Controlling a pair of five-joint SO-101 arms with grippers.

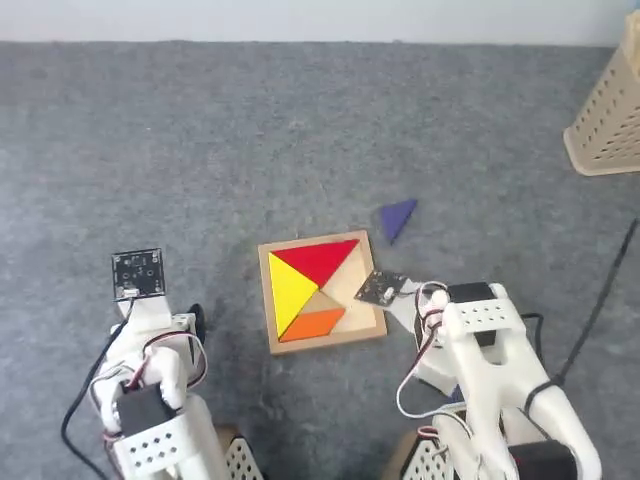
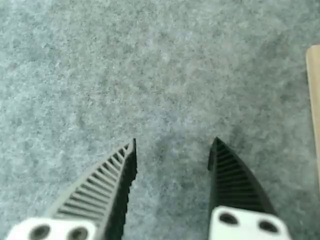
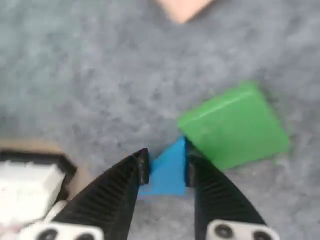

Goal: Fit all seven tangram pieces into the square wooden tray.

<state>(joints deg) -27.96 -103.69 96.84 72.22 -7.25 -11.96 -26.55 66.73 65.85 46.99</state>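
The square wooden tray (image 1: 375, 325) lies mid-table holding a red triangle (image 1: 322, 260), a yellow triangle (image 1: 290, 290) and an orange piece (image 1: 315, 324); a small wood-coloured triangle lies between them. A purple triangle (image 1: 397, 216) lies on the carpet just beyond the tray's far right corner. My right gripper (image 3: 165, 161) is shut on a blue piece (image 3: 167, 172), with a finger against each side. A green square (image 3: 232, 125) rests on the carpet, touching the blue piece. My left gripper (image 2: 172, 145) stands open over bare carpet, left of the tray, whose edge (image 2: 314, 100) shows beside it.
A beige perforated basket (image 1: 608, 105) stands at the far right edge. Grey carpet covers the whole table, with wide free room behind and to the left of the tray. A tray corner (image 3: 182, 7) shows beyond the green square.
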